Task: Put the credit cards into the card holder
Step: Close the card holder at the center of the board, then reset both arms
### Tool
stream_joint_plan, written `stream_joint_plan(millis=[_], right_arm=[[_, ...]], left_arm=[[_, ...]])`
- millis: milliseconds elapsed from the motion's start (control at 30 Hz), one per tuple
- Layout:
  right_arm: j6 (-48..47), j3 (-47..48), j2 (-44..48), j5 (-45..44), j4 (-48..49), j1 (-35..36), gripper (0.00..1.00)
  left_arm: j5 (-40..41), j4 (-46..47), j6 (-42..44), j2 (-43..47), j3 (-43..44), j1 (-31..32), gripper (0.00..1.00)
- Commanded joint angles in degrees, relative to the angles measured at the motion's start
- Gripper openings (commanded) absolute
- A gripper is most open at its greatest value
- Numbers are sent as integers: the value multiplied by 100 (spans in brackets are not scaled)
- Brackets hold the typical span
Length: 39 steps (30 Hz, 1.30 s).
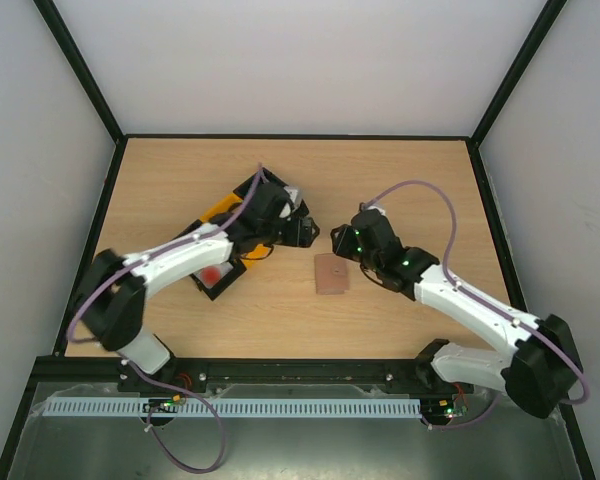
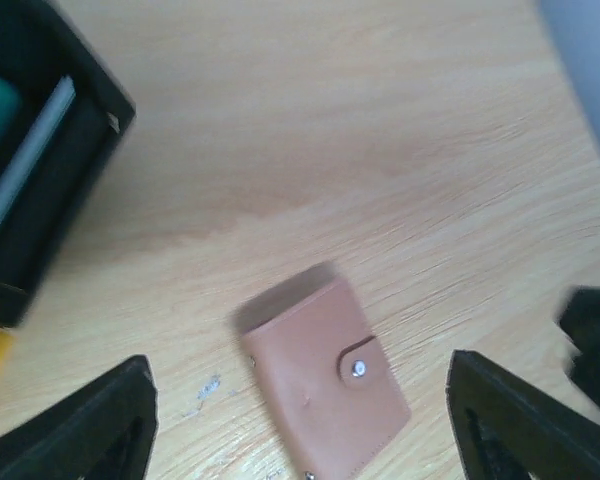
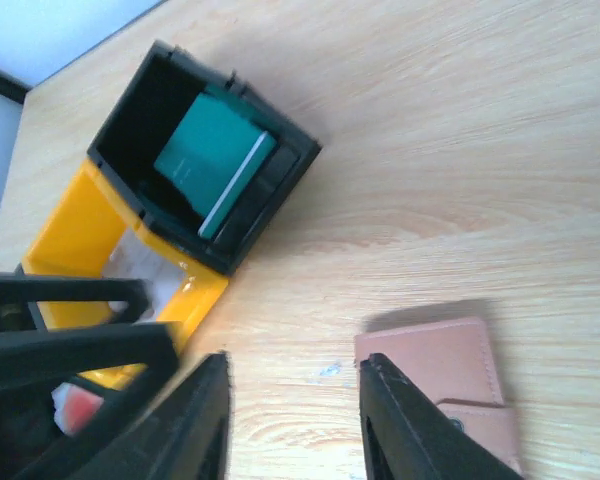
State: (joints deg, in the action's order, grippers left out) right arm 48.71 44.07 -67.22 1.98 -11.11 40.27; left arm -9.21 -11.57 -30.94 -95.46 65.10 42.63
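White-and-black L arm (image 1: 170, 258) reaches fwd and to the right from its base, across the trays, wrist near mid-table. R arm (image 1: 460, 295) stretches fwd-left from its base, wrist angled toward the L one. The two wrists sit near each other but apart. The left gripper (image 2: 295, 365) hangs above the card holder (image 2: 325, 385), fingers (image 2: 100, 425) spread wide, nothing betw them. The right gripper (image 3: 295, 365) has its fingers (image 3: 410, 425) parted by a narrower gap, also holding nothing; the card holder lies just beside one fingertip in the right wrist view.

Table (image 1: 180, 180): light wood-grain top w/ black edging, pale plain walls (image 1: 280, 60) on three sides. The card holder lies flat on bare wood near centre, just nearer the bases than the two grippers and apart from the trays.

Card holder: pinkish-brown, leather-like, smooth, rectangular, folded shut w/ a small tab and a metal snap (image 2: 359, 369). Black tray (image 3: 270, 190): boxy plastic, open top, holds teal green cards (image 3: 205, 160) w/ a pale edge along the stack's side. Yellow tray (image 3: 75, 235) butts against it, glossy plastic. Red-and-white card (image 1: 212, 272) sits in a tray under the L arm; detail too small to tell.
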Motion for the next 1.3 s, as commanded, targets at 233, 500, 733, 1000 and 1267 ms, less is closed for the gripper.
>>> stream_joint_plan(millis=[233,500,733,1000,1267], right_arm=[[-1024,912,1595,-2233,-2120,16,75],[-1018,1004,2950,-3497,-2586,16,96],[-633,492,3998,-3840,-2704,15,98],[-543,476,5031,-4461,-2839,15,98],[-615,477,5348,-4677,-2867,11,98]], left_arm=[[1566,-241,-10,3074,-917,-106,100],[2675,-630,103,5720,-1549,-88,99],[3868,-1371,404,7011,-1512,-88,99],[4754,-2075,316,7762,-1495,-88,99],[4721,-2109,291,8306,-1763,-91,100]])
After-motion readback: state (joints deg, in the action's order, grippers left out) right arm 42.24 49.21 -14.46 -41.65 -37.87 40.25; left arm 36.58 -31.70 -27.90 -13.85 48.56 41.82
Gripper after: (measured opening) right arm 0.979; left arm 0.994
